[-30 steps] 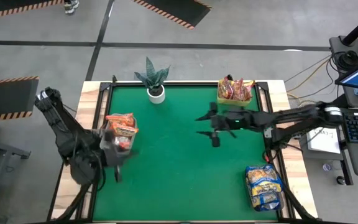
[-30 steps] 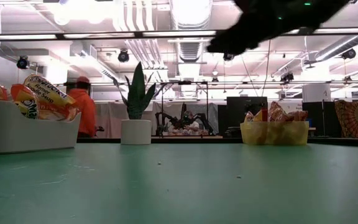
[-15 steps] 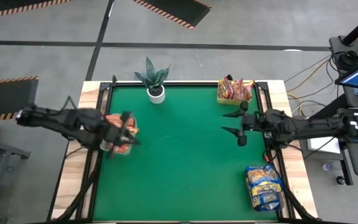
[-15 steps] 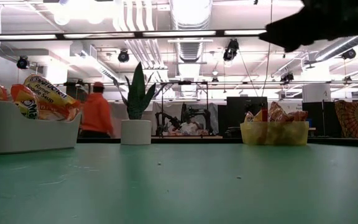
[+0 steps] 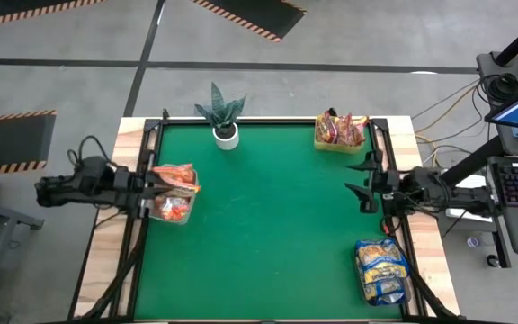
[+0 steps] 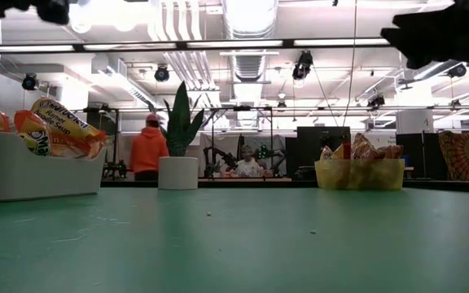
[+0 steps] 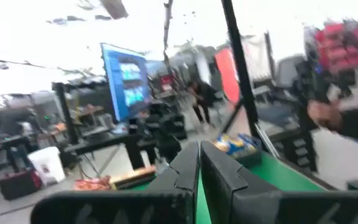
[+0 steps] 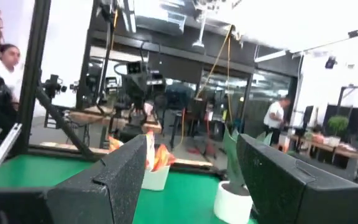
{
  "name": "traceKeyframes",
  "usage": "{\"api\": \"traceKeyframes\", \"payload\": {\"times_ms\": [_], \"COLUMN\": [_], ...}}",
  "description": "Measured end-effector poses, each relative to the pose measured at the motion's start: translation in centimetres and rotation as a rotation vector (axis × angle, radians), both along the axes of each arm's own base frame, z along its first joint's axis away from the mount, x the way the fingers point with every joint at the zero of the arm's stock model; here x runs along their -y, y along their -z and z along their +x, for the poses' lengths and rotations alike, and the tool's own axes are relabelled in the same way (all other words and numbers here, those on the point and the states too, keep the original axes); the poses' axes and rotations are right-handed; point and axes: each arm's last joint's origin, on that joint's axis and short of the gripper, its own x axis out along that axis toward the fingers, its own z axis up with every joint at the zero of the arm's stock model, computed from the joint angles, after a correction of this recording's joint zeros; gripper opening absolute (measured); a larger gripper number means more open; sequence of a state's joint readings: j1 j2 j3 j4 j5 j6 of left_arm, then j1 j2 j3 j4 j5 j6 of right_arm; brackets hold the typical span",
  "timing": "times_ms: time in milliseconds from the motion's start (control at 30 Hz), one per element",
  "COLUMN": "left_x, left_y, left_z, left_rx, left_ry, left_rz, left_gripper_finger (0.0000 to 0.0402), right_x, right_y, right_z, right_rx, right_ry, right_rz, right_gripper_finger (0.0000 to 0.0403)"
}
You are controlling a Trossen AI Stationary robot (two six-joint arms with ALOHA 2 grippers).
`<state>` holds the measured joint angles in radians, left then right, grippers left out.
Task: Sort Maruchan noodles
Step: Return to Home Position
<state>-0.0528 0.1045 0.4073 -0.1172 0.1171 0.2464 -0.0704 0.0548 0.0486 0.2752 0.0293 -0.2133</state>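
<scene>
The Maruchan noodles lie in three bins. Orange-red packets (image 5: 174,187) fill a white bin (image 6: 23,171) at the table's left edge. Red-silver packets (image 5: 340,130) stand in a yellow bin (image 6: 359,173) at the far right corner. Yellow-and-blue packets (image 5: 381,268) sit in a clear bin at the near right corner. My left gripper (image 5: 151,184) is shut and empty, held level over the left part of the white bin. My right gripper (image 5: 360,186) is open and empty, held level at the table's right edge, pointing left. Its fingers frame the orange-red packets (image 8: 157,158) across the table.
A small plant in a white pot (image 5: 226,135) stands at the far edge, left of centre. The green mat (image 5: 268,234) shows bare between the bins. Black frame posts line the table's sides. People move in the room behind, one in orange (image 6: 146,150).
My left arm has swung up from the near left, passed over the white bin and drawn back toward the left edge, now stretched level. My right gripper has drawn back from the table's middle to the right edge, staying open. The person in orange has walked to the right.
</scene>
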Motion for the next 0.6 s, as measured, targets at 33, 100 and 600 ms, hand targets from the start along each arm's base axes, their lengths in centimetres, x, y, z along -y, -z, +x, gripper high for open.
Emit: {"api": "traceKeyframes", "payload": {"times_ms": [33,100,600], "left_x": [-0.1,-0.2,-0.3], "left_y": [0.6,1.9,6.7], "left_z": [-0.3,-0.4,2.8], "left_rx": [0.025,0.047,-0.012], "left_ry": [-0.016,-0.047,-0.139], "left_rz": [-0.013,-0.04,-0.118], "left_gripper_finger": [0.0,0.0,0.0], "right_x": [0.0,0.0,0.0], "right_y": [0.3,1.2,2.0], "right_z": [-0.1,-0.1,0.2], "right_rx": [0.013,-0.022,-0.1], "right_ry": [0.0,0.002,-0.043], "right_rz": [-0.007,-0.004,0.083], "right_gripper_finger": [0.0238,0.0238,0.0238]}}
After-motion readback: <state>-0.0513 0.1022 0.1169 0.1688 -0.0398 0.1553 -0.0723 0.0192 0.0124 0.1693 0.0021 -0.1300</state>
